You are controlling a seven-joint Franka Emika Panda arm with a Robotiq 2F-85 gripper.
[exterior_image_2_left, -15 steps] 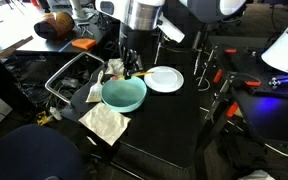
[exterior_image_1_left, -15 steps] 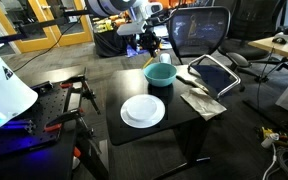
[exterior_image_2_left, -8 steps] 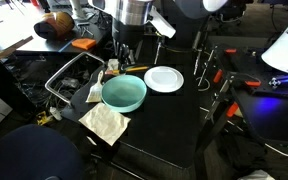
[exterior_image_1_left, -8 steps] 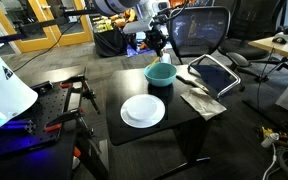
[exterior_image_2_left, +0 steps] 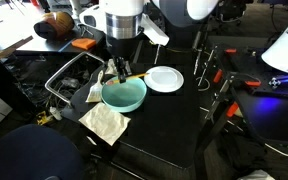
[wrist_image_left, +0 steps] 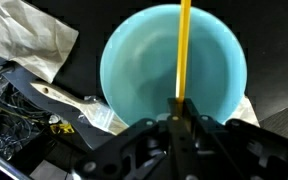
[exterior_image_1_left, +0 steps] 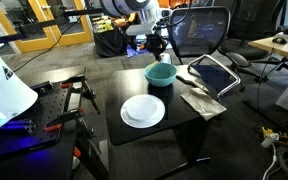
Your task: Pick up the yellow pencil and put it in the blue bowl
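My gripper [wrist_image_left: 181, 106] is shut on the yellow pencil [wrist_image_left: 184, 50], a thin pale yellow stick that juts out from between the jaws across the blue bowl [wrist_image_left: 134, 60]. The bowl is round, teal-blue and looks empty. In both exterior views the gripper [exterior_image_1_left: 160, 48] [exterior_image_2_left: 120, 73] hangs above the bowl [exterior_image_1_left: 160, 75] [exterior_image_2_left: 124, 94], over its far rim. The pencil shows faintly in an exterior view [exterior_image_2_left: 135, 75], sticking out sideways above the bowl.
A white plate [exterior_image_1_left: 143, 111] [exterior_image_2_left: 164, 79] lies beside the bowl on the black table. A crumpled paper napkin [exterior_image_2_left: 106, 122] and a paint brush [wrist_image_left: 69, 100] lie on the bowl's other side. An office chair's armrest [exterior_image_2_left: 69, 80] stands at the table's edge. An office chair [exterior_image_1_left: 199, 30] stands behind.
My gripper, still holding the pencil, has shifted sideways and a little lower, so it now hangs over the bowl. The bowl and plate have not moved.
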